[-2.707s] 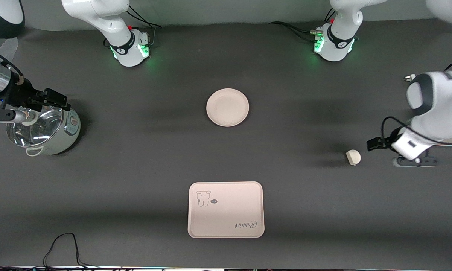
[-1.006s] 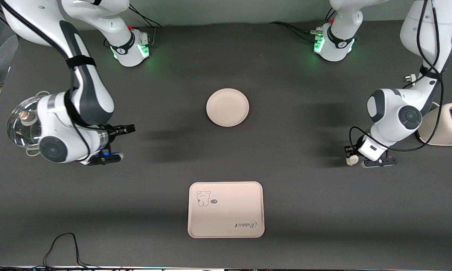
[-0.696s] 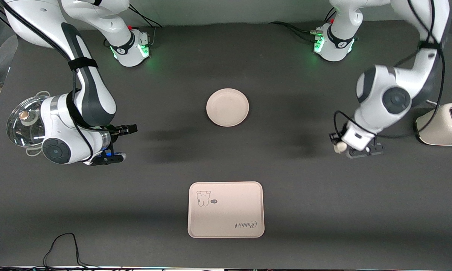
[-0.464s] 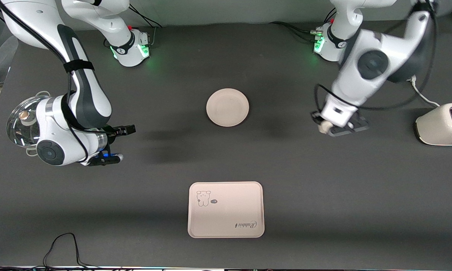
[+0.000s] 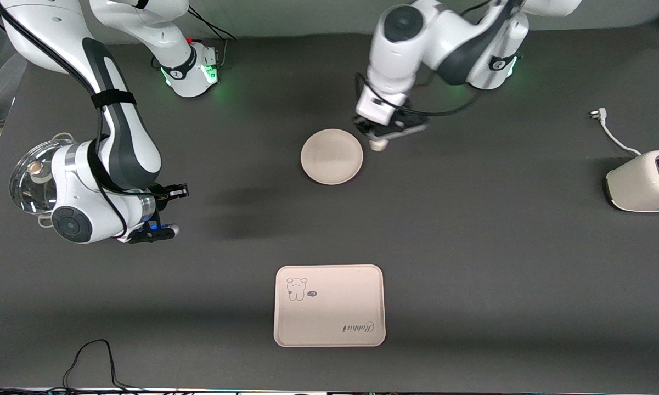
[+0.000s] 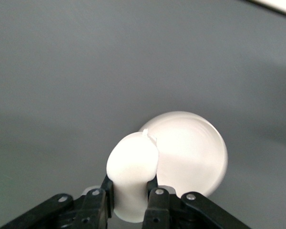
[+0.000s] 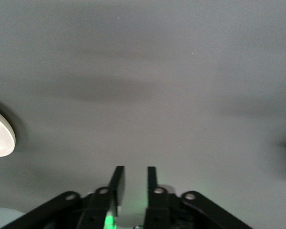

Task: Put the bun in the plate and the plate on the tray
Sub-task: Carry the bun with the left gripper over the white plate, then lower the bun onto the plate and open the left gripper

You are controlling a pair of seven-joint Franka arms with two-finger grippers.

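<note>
So a fair bit has changed in the last second or so. Over at the right arm's end of the table, the right gripper (image 5: 178, 208) has been lowered from over the glass-lidded pot (image 5: 44, 184) to hover well above bare table beside it, and its fingers (image 7: 118, 179), which were spread wide a moment ago, have been drawn in until only a narrow gap is left between them, with nothing in it, so that arm is basically being parked. The plate (image 5: 332, 156) hasn't been touched and is sitting mid-table where it was. The big move is the bun (image 5: 378, 145): it was lifted off the table down at the left arm's end and has been swung over by the left gripper (image 5: 380, 138), so it's now hanging just beside the plate's rim, on the side toward the left arm, not yet over the dish. In the left wrist view the bun (image 6: 132, 171) is clearly pinched between the closed fingers (image 6: 156, 202), with the plate (image 6: 190, 152) right past it. The toaster (image 5: 645, 181) has been uncovered too. Probably just a short shift over the plate and a release are needed, then the plate has to be carried to the tray (image 5: 329, 305), which is nearer the front camera and empty.
</note>
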